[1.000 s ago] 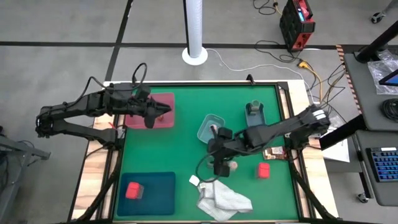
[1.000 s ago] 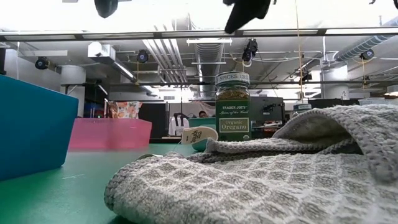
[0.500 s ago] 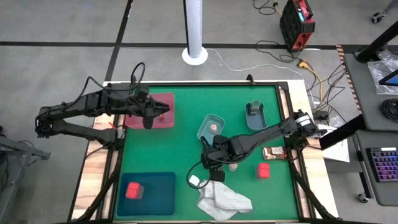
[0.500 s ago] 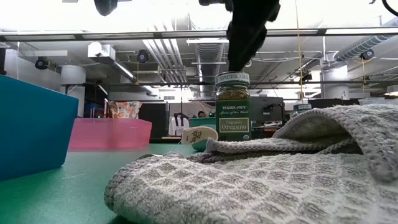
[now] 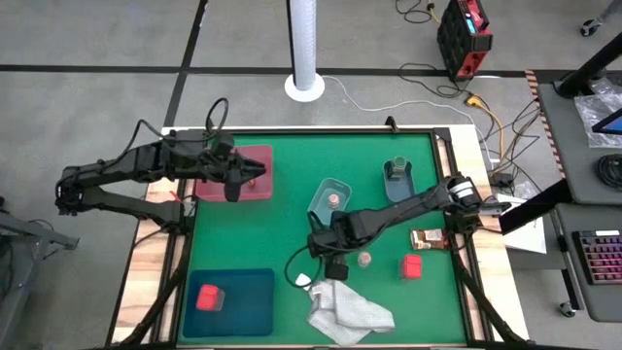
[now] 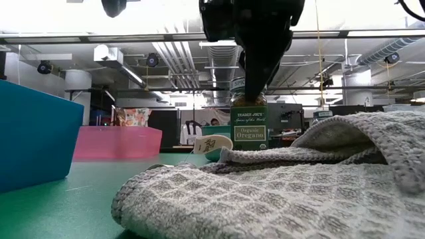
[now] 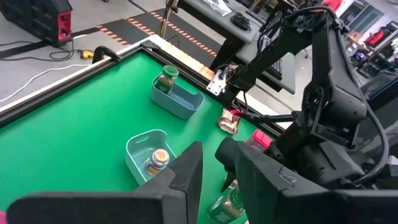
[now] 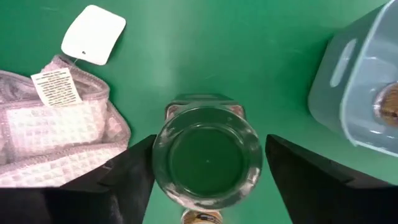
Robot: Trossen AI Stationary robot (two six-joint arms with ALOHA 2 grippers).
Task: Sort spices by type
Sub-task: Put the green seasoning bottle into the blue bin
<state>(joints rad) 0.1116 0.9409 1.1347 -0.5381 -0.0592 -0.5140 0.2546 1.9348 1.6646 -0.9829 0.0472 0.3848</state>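
1. The right gripper [image 8: 208, 180] is low over the middle of the green mat [image 5: 292, 194], its fingers spread wide on either side of a green jar [image 8: 208, 155], not touching it.
2. That jar stands upright on the mat, just beside the cloth [image 5: 350, 313]; in the low view its label reads oregano.
3. The left gripper [image 5: 243, 178] hovers over the pink tray [image 5: 258, 160] at the far left; its fingers stand slightly apart, holding nothing.
4. A tan-topped jar [image 5: 333, 200] sits in the near tub [image 5: 328, 187] at the centre.
5. The second green jar [image 5: 397, 171] sits in the far tub [image 5: 400, 187] at the right.
6. A second tan-topped jar [image 5: 364, 260] stands on the mat just right of the right gripper.
7. One red block [image 5: 208, 297] lies in the teal tray [image 5: 243, 301] at the near left; the other [image 5: 413, 265] lies on the mat at the near right.
8. A brown sachet [image 5: 428, 238] lies at the right edge, just beyond that block.
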